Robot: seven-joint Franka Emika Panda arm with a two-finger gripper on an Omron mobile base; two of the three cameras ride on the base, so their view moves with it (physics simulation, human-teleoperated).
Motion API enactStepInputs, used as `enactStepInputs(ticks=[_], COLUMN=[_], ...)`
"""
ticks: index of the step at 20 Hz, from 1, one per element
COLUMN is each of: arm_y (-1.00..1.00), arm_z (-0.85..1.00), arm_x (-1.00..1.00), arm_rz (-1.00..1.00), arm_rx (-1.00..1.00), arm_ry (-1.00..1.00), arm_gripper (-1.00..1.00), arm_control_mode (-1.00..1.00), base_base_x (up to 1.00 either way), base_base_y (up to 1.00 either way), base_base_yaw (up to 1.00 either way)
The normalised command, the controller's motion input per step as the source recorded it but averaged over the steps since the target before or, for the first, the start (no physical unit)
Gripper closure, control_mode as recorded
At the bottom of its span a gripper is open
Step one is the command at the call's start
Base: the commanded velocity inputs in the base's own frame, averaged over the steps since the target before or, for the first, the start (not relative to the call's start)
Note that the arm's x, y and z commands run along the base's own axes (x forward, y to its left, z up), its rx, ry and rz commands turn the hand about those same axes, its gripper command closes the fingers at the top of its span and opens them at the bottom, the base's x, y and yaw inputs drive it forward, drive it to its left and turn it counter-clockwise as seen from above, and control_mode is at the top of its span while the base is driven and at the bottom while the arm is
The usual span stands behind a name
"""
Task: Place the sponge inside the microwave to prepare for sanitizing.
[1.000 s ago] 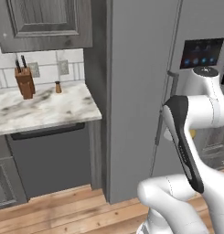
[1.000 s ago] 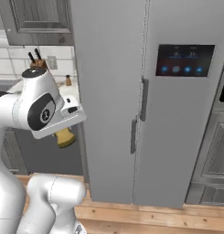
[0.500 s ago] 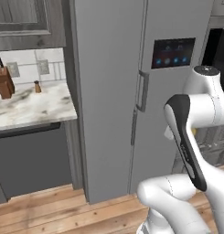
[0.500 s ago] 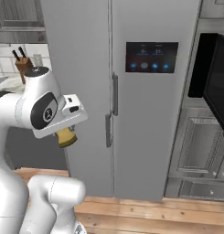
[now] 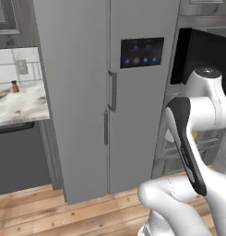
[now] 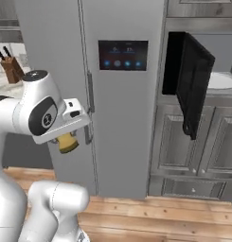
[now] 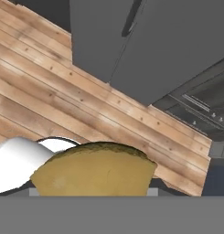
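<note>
The gripper is closed around the sponge, a yellow chunk that hangs under the hand, low in front of the grey fridge. I judge that it is held tucked near the robot's body so it stays secure while travelling to the microwave. The microwave door stands open, so the cavity is ready to receive something. Inside I see the white turntable with nothing on it. The sponge is well apart from that opening, so the placing is not yet done.
</note>
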Motion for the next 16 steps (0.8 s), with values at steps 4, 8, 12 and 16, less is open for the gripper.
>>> enactStepInputs(ticks=[4, 8, 12, 16], arm_y=[0.0, 0.0, 0.0, 0.0], arm_z=[0.0, 0.0, 0.0, 0.0], arm_x=[0.0, 0.0, 0.0, 0.0], arm_rz=[0.0, 0.0, 0.0, 0.0], arm_rx=[0.0, 0.0, 0.0, 0.0], arm_ry=[0.0, 0.0, 0.0, 0.0], arm_gripper=[1.0, 1.0, 1.0, 1.0], arm_control_mode=[1.0, 1.0, 1.0, 1.0], base_base_x=[-0.32, -0.47, -0.51, -0.12], base_base_y=[-0.81, -0.76, -0.76, -0.82], base_base_yaw=[0.0, 0.0, 0.0, 0.0])
